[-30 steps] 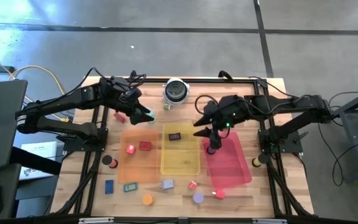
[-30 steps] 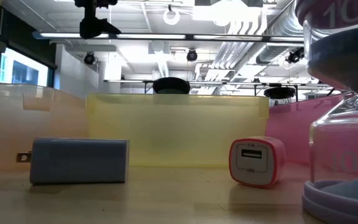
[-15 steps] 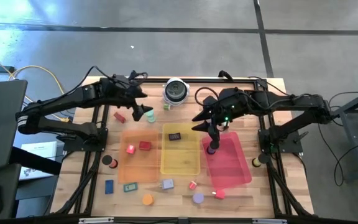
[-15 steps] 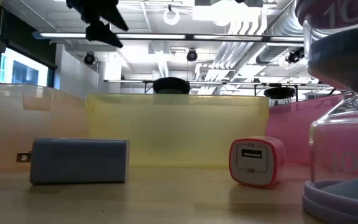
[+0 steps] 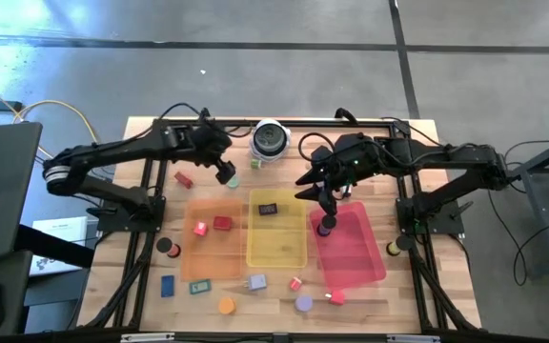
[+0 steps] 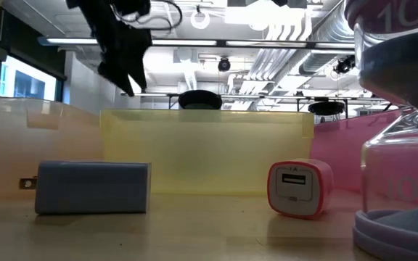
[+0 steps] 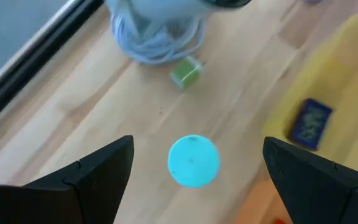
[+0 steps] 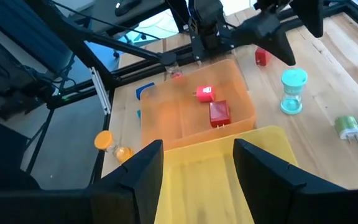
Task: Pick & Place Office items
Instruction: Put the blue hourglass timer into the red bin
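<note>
Teal hourglass is standing on the counter at upper centre of the high view, directly under the open left gripper, which is lining up and needs a straight descent, while the right gripper, its fingers partly apart, is hanging near the yellow tray.

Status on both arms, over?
Left gripper open, above teal sand timer standing on table. Right gripper hangs near yellow tray. Green plug nearby, clear of timer.
</note>
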{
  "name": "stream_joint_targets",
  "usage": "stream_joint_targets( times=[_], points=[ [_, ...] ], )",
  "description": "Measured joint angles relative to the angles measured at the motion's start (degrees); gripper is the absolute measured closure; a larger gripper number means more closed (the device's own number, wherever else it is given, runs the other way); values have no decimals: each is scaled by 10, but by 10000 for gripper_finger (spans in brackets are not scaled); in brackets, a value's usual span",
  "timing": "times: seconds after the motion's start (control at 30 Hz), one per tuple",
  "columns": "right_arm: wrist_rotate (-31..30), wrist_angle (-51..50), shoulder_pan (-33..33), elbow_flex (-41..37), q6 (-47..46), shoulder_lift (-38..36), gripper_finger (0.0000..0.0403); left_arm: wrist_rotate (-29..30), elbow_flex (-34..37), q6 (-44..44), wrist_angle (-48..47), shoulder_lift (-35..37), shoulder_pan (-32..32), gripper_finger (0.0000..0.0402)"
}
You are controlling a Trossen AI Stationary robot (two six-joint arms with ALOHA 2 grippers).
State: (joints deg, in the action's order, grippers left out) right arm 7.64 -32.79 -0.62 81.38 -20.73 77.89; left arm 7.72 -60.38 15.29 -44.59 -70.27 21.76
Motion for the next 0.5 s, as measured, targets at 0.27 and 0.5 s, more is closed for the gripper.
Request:
stream_joint_targets(
  times=[0.27,0.5],
  points=[
    [0,-5,0,0,0,0,218,-1,0,17,-4,-73,0,56],
    [0,-5,0,0,4,0,218,-1,0,21,-5,-94,0,56]
  ],
)
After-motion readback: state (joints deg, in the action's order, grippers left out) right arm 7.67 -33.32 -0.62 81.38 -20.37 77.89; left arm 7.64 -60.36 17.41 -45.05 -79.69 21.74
